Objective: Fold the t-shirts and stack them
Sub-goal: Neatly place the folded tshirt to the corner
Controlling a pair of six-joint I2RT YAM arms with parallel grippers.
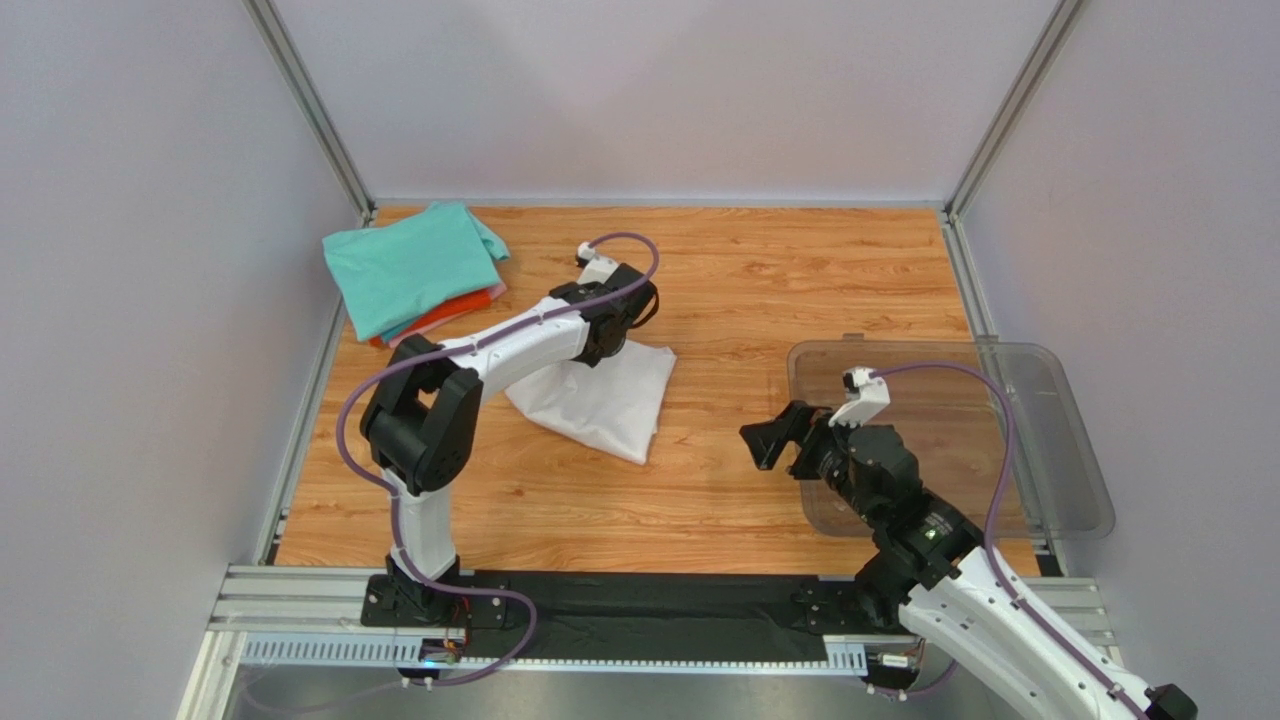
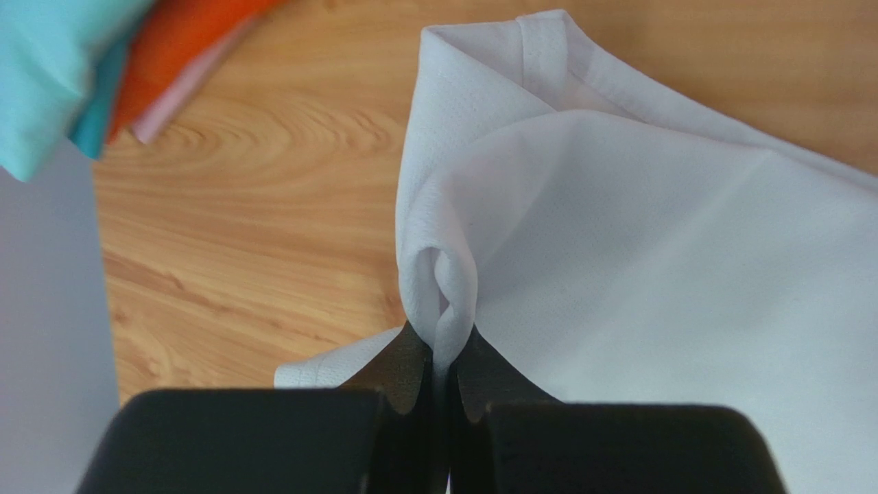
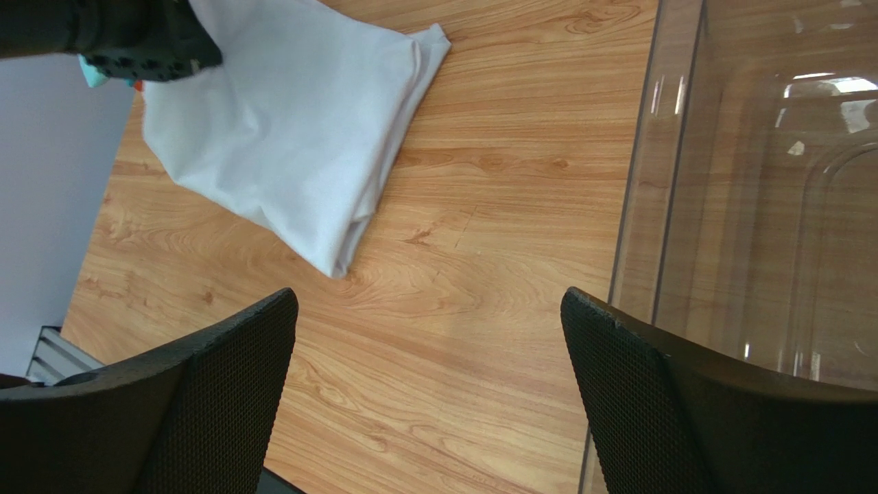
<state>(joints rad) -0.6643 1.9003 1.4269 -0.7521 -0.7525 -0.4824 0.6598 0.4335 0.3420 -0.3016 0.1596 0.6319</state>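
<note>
A folded white t-shirt (image 1: 601, 393) lies mid-table, also seen as white cloth (image 2: 639, 237) and from the right wrist (image 3: 299, 134). My left gripper (image 2: 445, 345) is shut on a pinched fold at the shirt's far edge, below its black wrist (image 1: 613, 318). A stack of folded t-shirts sits at the far left: teal (image 1: 409, 264) on top, with pink and orange-red (image 1: 463, 306) edges beneath; the orange-red (image 2: 180, 41) and teal (image 2: 52, 72) also show in the left wrist view. My right gripper (image 1: 769, 441) hovers open and empty (image 3: 428, 345) above bare wood.
A clear plastic bin (image 1: 1037, 405) stands at the right, its wall (image 3: 660, 165) just beside my right fingers. Grey enclosure walls border the table on the left, back and right. The arm bases sit on a black rail at the near edge.
</note>
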